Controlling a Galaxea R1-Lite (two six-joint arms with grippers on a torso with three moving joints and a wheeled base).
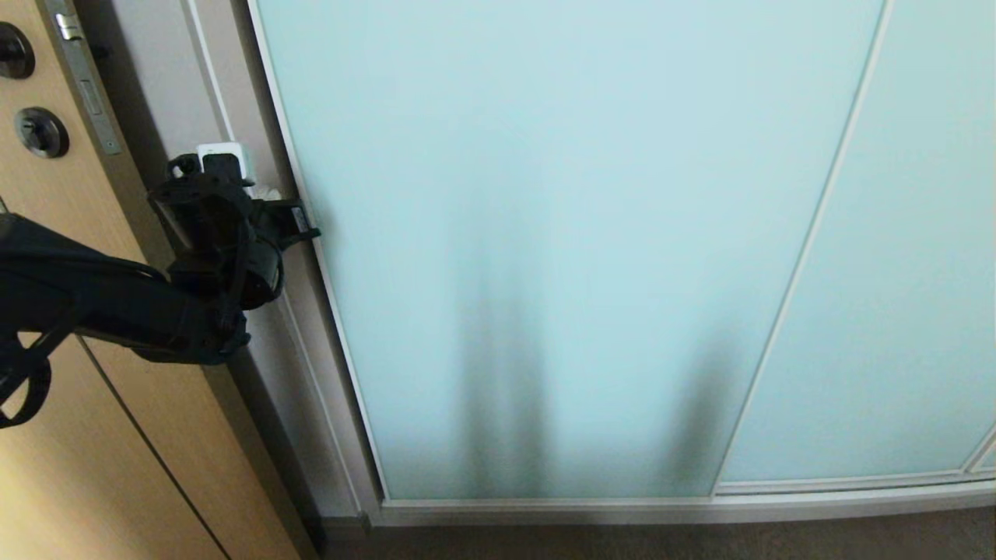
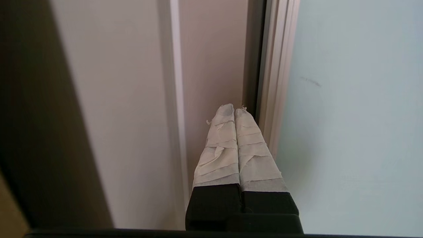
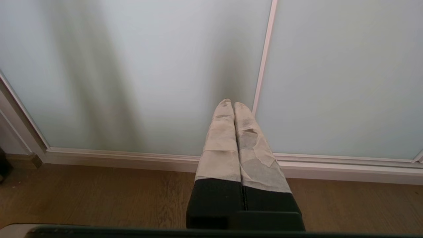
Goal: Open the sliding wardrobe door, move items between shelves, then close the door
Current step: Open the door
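My left hand (image 2: 234,110), fingers pressed together and empty, sits just beside the upright frame edge of the shut sliding wardrobe door (image 1: 560,233), which lies to its right; right hand (image 3: 233,105) likewise closed, parked low.

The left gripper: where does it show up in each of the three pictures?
Head view: left gripper at the left, beside the sliding wardrobe door, jaws shut.
Left wrist view: low centre, tips by the door's metal frame.
Right wrist view: not in it.
Shared landmark: the frosted door.
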